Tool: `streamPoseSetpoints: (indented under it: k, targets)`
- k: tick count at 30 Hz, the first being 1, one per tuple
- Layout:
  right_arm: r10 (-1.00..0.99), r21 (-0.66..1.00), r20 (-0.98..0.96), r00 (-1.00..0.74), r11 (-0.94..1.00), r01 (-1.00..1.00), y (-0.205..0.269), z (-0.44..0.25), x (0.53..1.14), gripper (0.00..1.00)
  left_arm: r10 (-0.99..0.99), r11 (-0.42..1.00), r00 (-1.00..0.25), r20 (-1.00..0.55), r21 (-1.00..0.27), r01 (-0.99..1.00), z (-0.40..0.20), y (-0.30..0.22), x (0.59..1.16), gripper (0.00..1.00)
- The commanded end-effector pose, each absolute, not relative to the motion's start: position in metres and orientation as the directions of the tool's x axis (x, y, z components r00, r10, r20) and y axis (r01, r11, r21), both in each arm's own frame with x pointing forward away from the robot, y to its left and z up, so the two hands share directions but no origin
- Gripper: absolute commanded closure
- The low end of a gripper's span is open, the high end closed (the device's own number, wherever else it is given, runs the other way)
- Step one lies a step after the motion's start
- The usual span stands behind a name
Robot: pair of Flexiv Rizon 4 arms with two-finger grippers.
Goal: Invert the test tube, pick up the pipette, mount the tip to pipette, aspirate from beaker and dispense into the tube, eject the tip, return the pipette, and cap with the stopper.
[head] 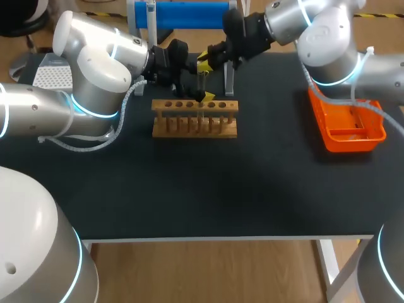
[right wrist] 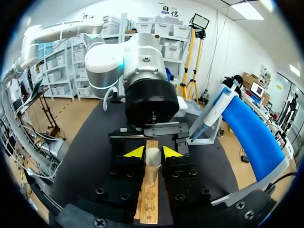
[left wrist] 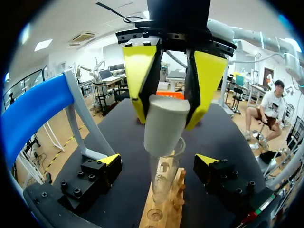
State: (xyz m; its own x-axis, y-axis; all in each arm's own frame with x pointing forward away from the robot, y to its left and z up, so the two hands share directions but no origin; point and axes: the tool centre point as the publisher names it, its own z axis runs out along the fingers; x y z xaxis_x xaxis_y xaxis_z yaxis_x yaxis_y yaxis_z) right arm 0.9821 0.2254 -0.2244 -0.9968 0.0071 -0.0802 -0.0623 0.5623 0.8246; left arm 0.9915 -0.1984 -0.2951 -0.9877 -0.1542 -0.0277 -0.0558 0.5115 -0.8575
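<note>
A clear test tube stands upright in the wooden rack at the middle back of the table. My right gripper is shut on a pale conical stopper. It holds the stopper slightly tilted at the tube's mouth. My left gripper is open, with one finger on either side of the tube and neither touching it. In the head view both grippers meet over the rack, the left gripper low and the right gripper above it. The tube shows faintly between them.
A blue bar on a frame rises just behind the rack. An orange tray lies at the right under my right arm. A white tip box sits at the far left. The rack has several unfilled holes.
</note>
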Motion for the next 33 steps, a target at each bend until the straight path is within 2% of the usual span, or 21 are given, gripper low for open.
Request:
streamPoseSetpoints:
  k: [1,33]
  targets:
    - [0.008,0.824,-0.08,-0.997,0.564,-0.062,0.226,-0.225,0.986,1.0,-0.153,0.513,-0.988,-0.026,-0.857,-0.057,-0.295,-0.198,0.992,0.0]
    - [-0.036,0.787,-0.055,-0.998,0.613,-0.066,0.222,-0.226,0.983,1.0,-0.153,0.513,-0.988,-0.026,-0.857,-0.057,-0.295,-0.198,0.992,0.0]
